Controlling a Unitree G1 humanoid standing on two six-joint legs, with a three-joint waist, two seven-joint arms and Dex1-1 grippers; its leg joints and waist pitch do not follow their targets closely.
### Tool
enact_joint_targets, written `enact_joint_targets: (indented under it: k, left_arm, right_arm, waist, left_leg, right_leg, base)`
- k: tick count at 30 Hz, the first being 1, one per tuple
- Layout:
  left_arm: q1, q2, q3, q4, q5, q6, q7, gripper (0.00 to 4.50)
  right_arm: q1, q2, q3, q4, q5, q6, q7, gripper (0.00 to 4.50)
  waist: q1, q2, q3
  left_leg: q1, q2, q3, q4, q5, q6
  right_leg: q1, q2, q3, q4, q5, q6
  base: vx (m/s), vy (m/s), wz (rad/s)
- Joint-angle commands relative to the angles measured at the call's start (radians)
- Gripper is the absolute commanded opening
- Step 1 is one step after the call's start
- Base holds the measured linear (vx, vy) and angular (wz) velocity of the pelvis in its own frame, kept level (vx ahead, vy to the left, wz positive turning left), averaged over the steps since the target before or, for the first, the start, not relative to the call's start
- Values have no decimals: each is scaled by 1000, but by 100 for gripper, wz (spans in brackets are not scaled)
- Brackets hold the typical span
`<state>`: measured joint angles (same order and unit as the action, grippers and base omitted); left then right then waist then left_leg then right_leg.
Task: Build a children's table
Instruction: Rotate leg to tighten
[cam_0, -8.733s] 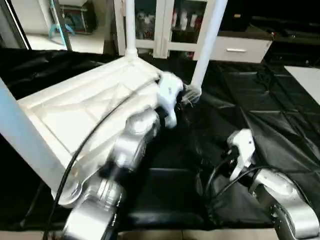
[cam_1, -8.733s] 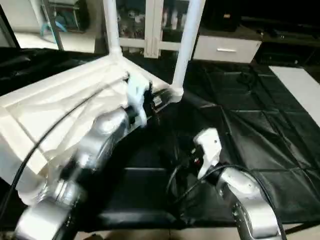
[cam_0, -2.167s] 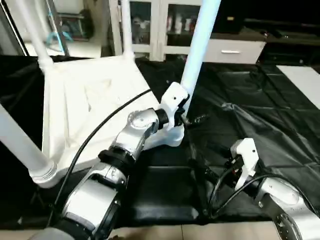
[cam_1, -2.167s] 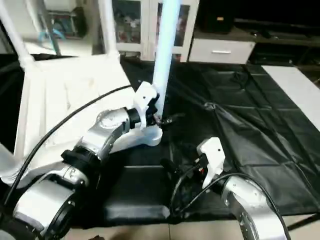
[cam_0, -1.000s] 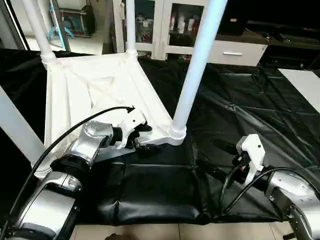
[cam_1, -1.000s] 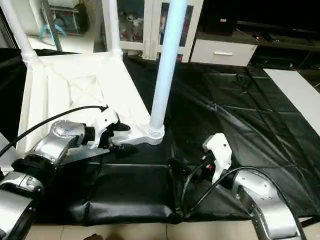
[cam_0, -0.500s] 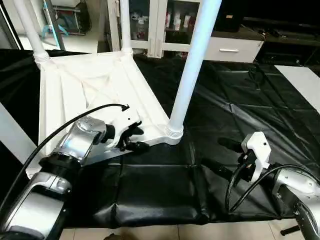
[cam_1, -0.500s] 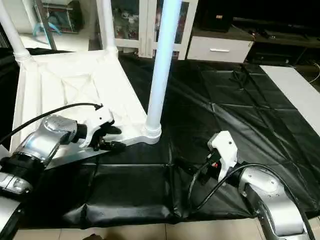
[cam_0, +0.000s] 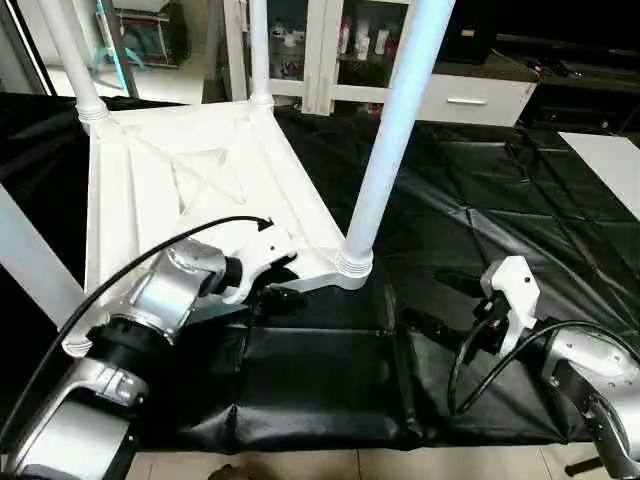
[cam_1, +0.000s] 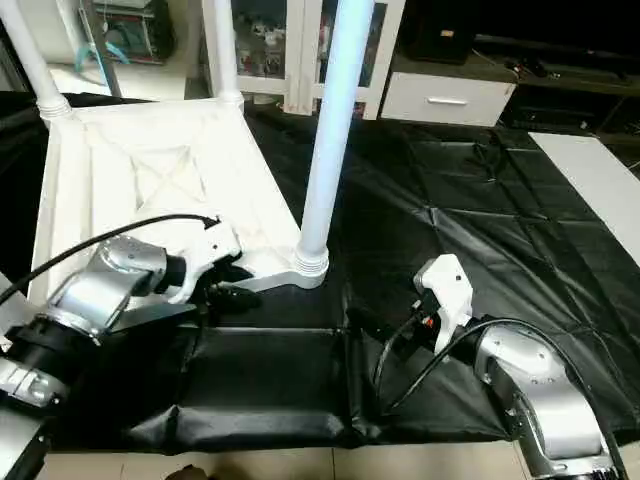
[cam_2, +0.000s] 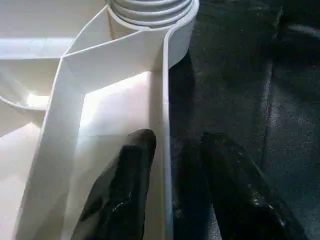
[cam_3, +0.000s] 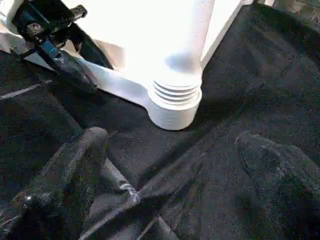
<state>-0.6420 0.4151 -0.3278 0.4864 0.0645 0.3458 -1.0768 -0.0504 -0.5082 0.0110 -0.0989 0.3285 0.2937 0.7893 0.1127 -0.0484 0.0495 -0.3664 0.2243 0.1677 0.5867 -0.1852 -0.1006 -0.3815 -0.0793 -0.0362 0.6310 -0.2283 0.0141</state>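
Black cloth covers the table (cam_0: 520, 210), and on it the children's table (cam_0: 180, 180) lies upside down, white, X-ribbed underside up, tube legs rising from ridged corner sockets. Three legs are cut off by the upper frame edge; one near the robot's left is only a pale strip. The left tool (cam_2: 167, 150) straddles the top's near rim beside the nearest leg (cam_1: 330, 130), one finger (cam_2: 127, 185) inside on the white plastic, the other outside on the cloth, jaws partly closed around the rim. Well apart to its right, the right tool (cam_3: 175, 150) gapes wide, holding nothing, facing that leg's socket.
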Motion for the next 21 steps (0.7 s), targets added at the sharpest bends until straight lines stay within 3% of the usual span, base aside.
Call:
enact_joint_targets:
  k: [1,10,17,21]
  left_arm:
    - [4,-19,-9,-8,-1,10,10,147]
    - [20,-22,-6,-11,5,5,35,72]
    - [25,-8,-10,-25,16,13,45,11]
    - [47,-11,-12,-60,-1,21,31,4]
  right_arm:
    - [-11,1,9,9,-7,-13,-6,447]
    - [-24,14,13,19,-13,-13,-4,447]
    - [-27,17,17,25,-14,-14,0,447]
    - [-38,22,15,28,-11,-8,-4,447]
  waist:
    - [0,3,-61]
    - [-1,-1,-63]
    - [0,3,-64]
    - [-3,4,-65]
  left_leg:
    - [14,3,10,-62,-94,33]
    - [13,1,10,-61,-83,34]
    - [14,2,10,-61,-84,34]
    - [14,3,9,-61,-84,30]
  right_leg:
    - [44,-45,29,-61,69,-228]
    - [45,-43,29,-59,82,-224]
    - [44,-43,28,-59,88,-227]
    - [45,-43,28,-58,89,-227]
  base:
    - [0,0,0]
    - [0,0,0]
    - [0,0,0]
    - [0,0,0]
